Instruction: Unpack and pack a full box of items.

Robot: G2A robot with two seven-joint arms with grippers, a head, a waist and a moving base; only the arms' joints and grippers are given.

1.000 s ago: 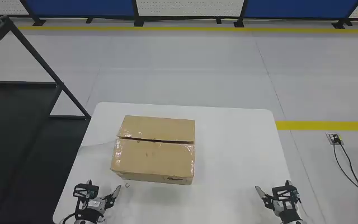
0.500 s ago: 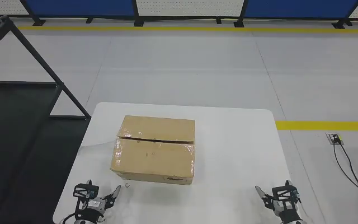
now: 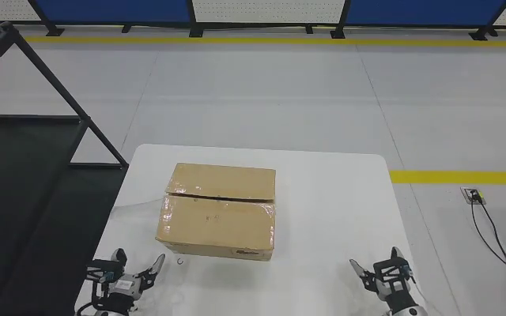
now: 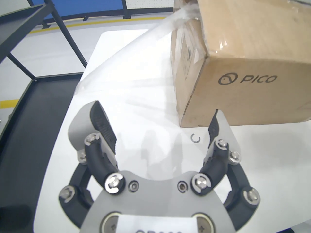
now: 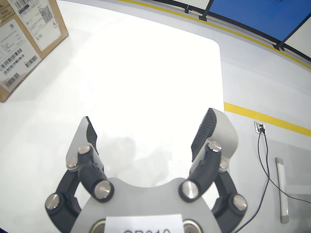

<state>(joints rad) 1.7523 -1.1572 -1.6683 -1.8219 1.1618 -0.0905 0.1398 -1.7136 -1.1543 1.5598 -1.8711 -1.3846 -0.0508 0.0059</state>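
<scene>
A closed brown cardboard box (image 3: 219, 210) sits left of the middle of the white table (image 3: 332, 205), its top flaps taped, with loose clear film trailing from its left end (image 4: 145, 56). My left gripper (image 3: 126, 272) hangs open over the table's near left corner, just short of the box's near corner (image 4: 243, 73). My right gripper (image 3: 379, 271) is open above the near right corner, well apart from the box (image 5: 26, 32), whose labelled end faces it. Both hold nothing.
A small metal C-shaped ring (image 4: 195, 138) lies on the table by the box's near left corner. A black metal rack (image 3: 47, 134) stands left of the table. A cable and floor socket (image 3: 473, 195) lie on the floor to the right.
Both grippers have shifted slightly: the left one moved left and nearer the table's edge, the right one moved a little left. The box has not moved.
</scene>
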